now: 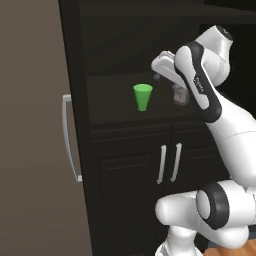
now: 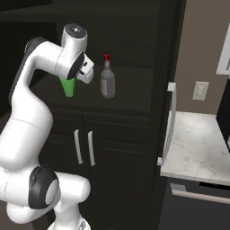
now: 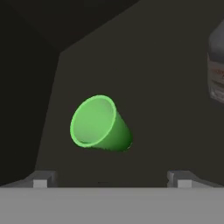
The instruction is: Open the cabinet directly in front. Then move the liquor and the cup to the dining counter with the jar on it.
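You see the open cabinet (image 2: pixel 134 27) with the bottle (image 2: pixel 107 79) upright on its dark shelf, just right of the hand. The green cup (image 2: pixel 68 87) stands partly hidden behind the hand. A marble counter (image 2: pixel 197 143) lies well right.

No legible text found. The liquor (image 2: pixel 107 77) bottle carries a pale label; no letters or numbers resolve on it in the right base view, and in the hand view the label (image 3: pixel 216 74) shows as a blurred pale patch with a faint reddish smear, unreadable. A small dark marking runs along the side of the robot's forearm (image 1: pixel 202 82) in the left base view; too small to read. The wall outlet plate (image 2: pixel 200 90) bears no lettering that can be made out.
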### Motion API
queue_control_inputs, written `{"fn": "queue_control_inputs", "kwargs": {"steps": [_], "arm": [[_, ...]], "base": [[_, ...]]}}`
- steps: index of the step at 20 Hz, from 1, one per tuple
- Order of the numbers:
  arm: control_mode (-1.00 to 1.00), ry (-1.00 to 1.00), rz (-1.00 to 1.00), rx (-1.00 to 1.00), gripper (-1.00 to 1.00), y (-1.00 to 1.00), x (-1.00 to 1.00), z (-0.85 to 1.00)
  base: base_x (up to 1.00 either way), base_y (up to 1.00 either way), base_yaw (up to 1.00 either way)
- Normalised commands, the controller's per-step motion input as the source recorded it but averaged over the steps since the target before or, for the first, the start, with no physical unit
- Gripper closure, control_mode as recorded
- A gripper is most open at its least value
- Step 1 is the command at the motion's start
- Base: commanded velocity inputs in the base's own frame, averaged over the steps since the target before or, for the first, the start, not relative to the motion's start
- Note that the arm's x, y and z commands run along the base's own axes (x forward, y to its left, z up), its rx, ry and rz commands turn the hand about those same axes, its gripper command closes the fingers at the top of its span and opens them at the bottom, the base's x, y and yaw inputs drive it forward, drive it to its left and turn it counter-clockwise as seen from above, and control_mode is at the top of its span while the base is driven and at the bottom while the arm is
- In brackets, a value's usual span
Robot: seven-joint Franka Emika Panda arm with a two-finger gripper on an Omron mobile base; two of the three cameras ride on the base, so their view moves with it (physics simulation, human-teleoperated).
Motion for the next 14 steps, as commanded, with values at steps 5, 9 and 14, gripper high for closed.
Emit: {"fn": "queue_control_inputs", "kwargs": {"steps": [5,9,14], "arm": [[-1.00,0.00,0.00,-0.02,-1.00,0.00,0.43,-0.15],[-1.00,0.00,0.00,-0.02,-1.00,0.00,0.24,-0.22],[-1.00,0.00,0.00,-0.01,-1.00,0.00,0.20,-0.20]], "base": [[0.00,0.00,0.00],[0.00,0.00,0.00],[0.00,0.00,0.00]]}}
